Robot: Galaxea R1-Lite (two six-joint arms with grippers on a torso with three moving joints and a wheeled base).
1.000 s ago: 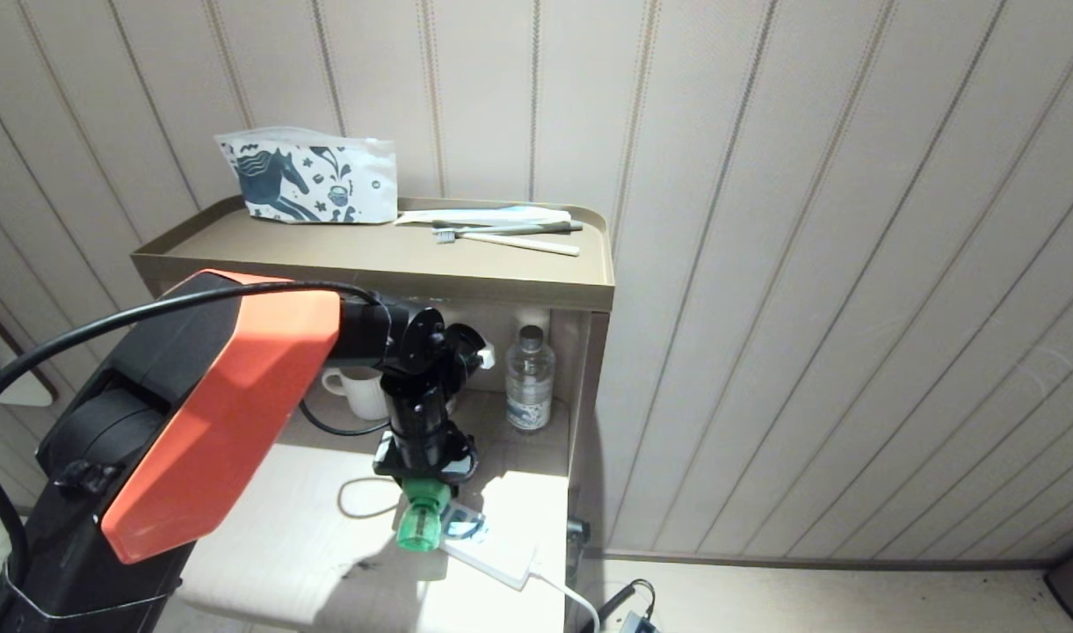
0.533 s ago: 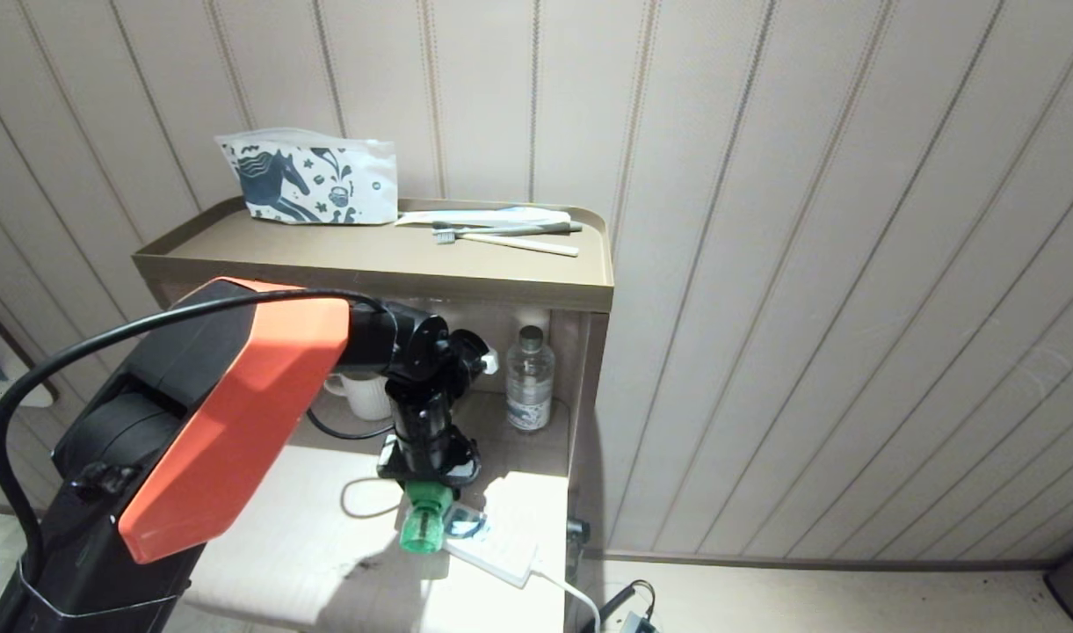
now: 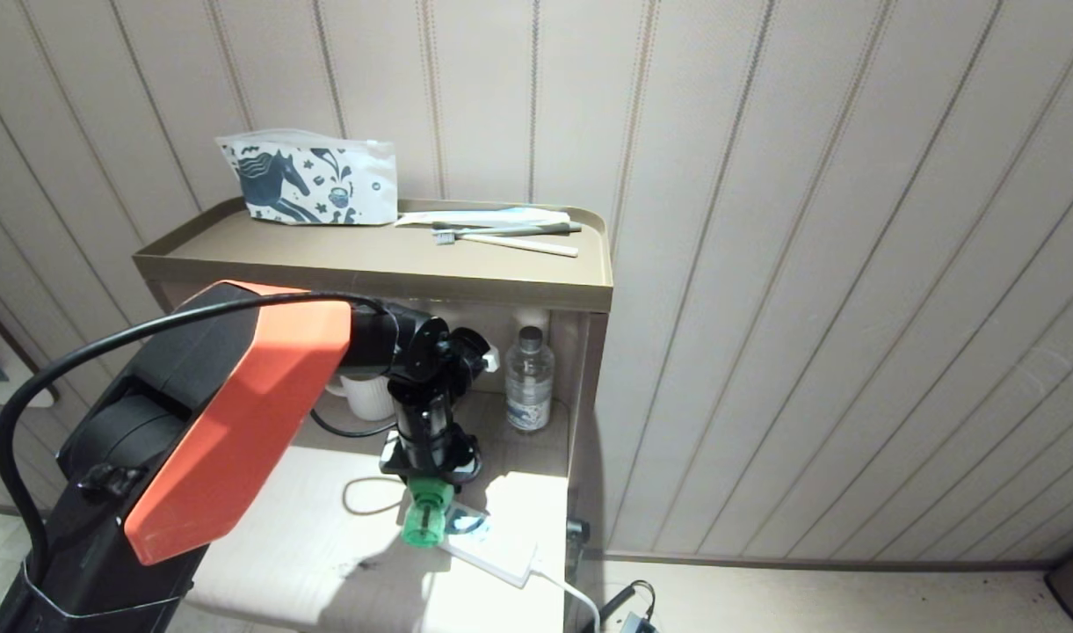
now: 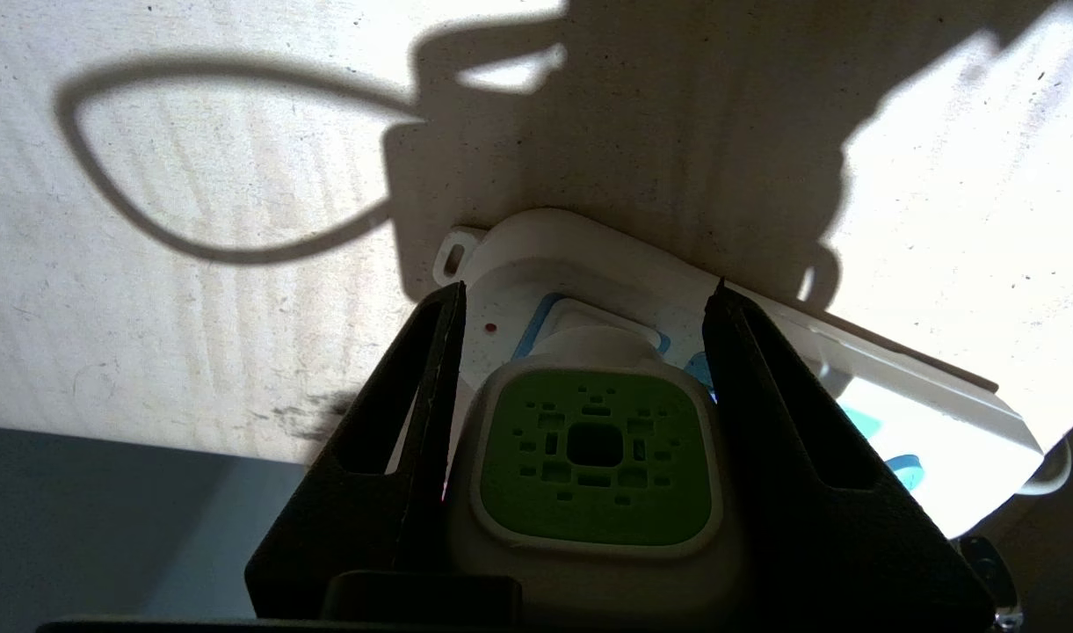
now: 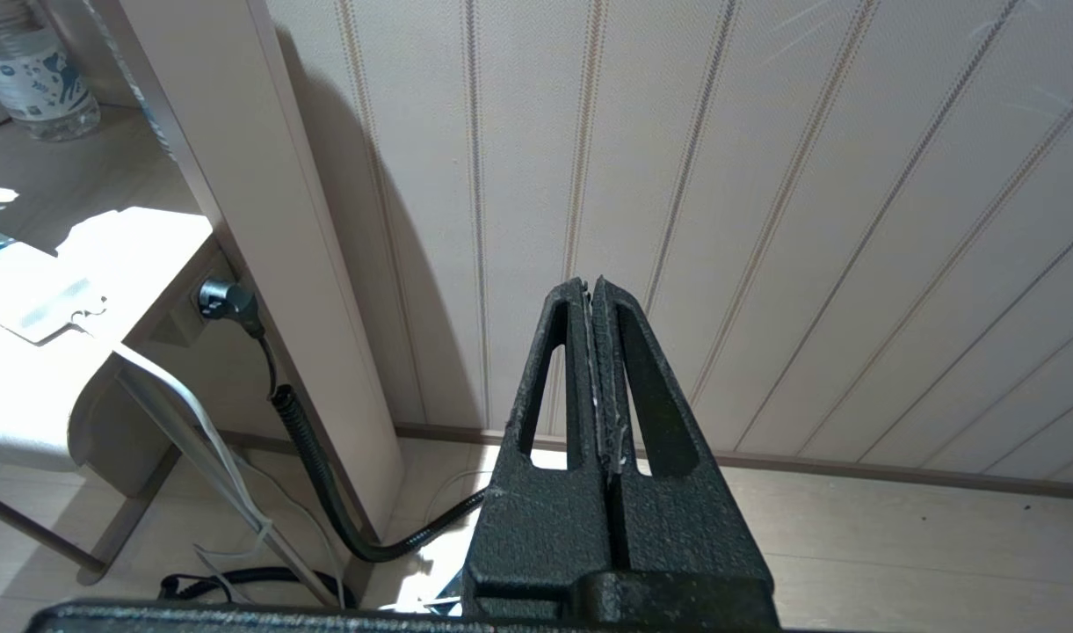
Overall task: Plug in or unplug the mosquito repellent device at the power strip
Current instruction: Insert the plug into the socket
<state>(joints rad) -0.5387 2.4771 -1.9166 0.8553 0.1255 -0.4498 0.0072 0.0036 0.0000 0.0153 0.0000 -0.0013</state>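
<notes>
Down on the pale surface, the strip is the landmark: a white bar with light-blue socket faces, lying at an angle near the surface's right edge, its cord running off toward the floor. Directly above the strip's far end the left gripper points downward, its fingers clamped on either side of the device, gripping its white-and-green head. In the left wrist view the device sits pressed against a blue socket face of the strip; whether the prongs are fully in cannot be told. Its green bottle sticks out toward the camera in the head view. Behind the strip, in the shelf recess, stand a water bottle and a white mug. Away from the strip, the right gripper hangs near the panelled wall, fingers pressed together on nothing.
</notes>
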